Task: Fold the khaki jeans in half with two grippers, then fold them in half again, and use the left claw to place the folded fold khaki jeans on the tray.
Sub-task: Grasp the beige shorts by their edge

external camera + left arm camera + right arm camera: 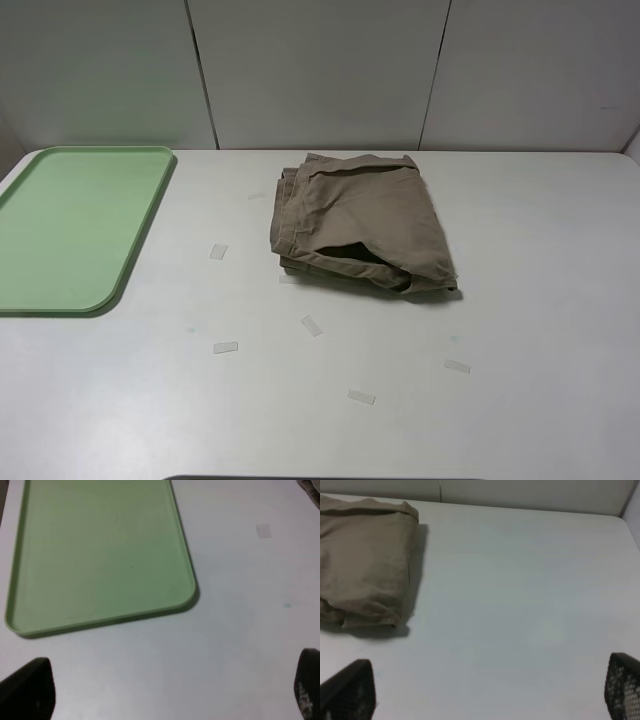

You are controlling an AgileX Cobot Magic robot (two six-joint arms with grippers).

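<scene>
The khaki jeans [355,222] lie folded in a compact stack at the middle of the white table, a little toward the back; the right wrist view shows one end of the jeans [362,565]. The pale green tray [75,225] sits bare at the far left, its near corner also caught in the left wrist view as tray [100,555]. Neither arm shows in the high view. My left gripper [167,690] hovers open over bare table near the tray's corner. My right gripper [485,690] is open too, over bare table beside the jeans, touching nothing.
Several small pale tape marks [225,347] dot the white table [520,330] in front of the jeans. A grey panelled wall [320,70] closes the back edge.
</scene>
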